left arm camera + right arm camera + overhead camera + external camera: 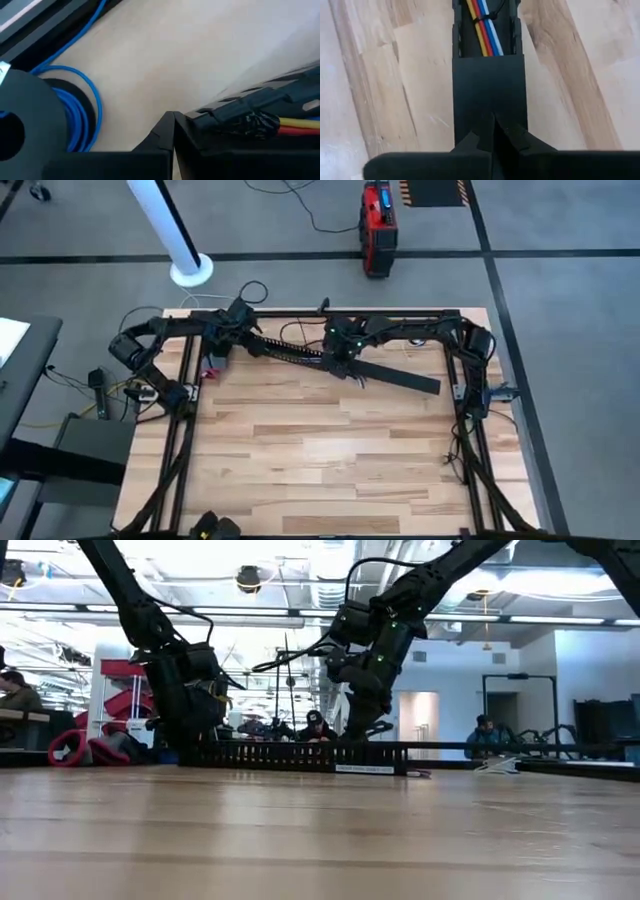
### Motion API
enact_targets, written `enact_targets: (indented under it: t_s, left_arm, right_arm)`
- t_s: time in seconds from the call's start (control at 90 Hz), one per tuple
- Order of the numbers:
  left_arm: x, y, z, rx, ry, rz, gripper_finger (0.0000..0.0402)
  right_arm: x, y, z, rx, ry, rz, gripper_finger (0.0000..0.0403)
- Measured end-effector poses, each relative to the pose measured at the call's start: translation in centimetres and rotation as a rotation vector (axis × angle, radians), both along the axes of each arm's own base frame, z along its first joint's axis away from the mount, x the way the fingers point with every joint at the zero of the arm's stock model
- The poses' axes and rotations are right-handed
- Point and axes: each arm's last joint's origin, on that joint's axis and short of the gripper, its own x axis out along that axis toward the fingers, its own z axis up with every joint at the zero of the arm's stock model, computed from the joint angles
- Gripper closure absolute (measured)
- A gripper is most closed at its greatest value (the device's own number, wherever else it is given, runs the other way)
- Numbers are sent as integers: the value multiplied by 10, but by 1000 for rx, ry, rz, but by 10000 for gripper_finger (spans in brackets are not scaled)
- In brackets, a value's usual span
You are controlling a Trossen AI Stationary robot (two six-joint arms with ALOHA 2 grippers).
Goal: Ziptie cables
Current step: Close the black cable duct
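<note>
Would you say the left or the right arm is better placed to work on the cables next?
Probably the right. Its gripper sits directly over the black channel, with the cables just ahead, lined up between its fingers. The left gripper is at the channel's far end, beside a spool of blue wire.

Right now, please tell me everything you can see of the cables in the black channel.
The cables are thin, plastic-looking wires: yellow, red, white and blue side by side. They lie straight inside the slotted black channel at the table's far side. A thin black tie crosses them in the right wrist view. Nearer that camera, a flat black strip covers them. The left wrist view shows yellow and red ends leaving a dark wrapped clump.
</note>
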Motion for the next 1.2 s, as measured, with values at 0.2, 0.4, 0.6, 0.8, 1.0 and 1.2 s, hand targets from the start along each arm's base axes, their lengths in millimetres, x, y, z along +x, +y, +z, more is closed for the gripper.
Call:
enact_targets:
  t_s: [0.2, 0.4, 0.6, 0.8, 1.0, 1.2]
  left_arm:
    - [-5, 0, 25, 69, -63, 0, 401]
    - [-4, -5, 55, 121, -220, -72, 401]
    - [-3, -7, 71, 159, -345, -131, 401]
    - [13, -18, 69, 64, -462, -334, 401]
    - [41, -43, 66, 33, -490, -536, 401]
    - [68, -75, 55, 63, -633, -659, 401]
  right_arm:
    - [-1, 2, -1, 8, 20, -4, 403]
    - [2, 5, -1, -7, 9, 1, 403]
    - [3, 8, -1, 4, 13, 13, 403]
    - [3, 11, -2, 15, 19, 23, 403]
    - [3, 12, -2, 21, 17, 23, 403]
    - [3, 12, -2, 22, 17, 23, 403]
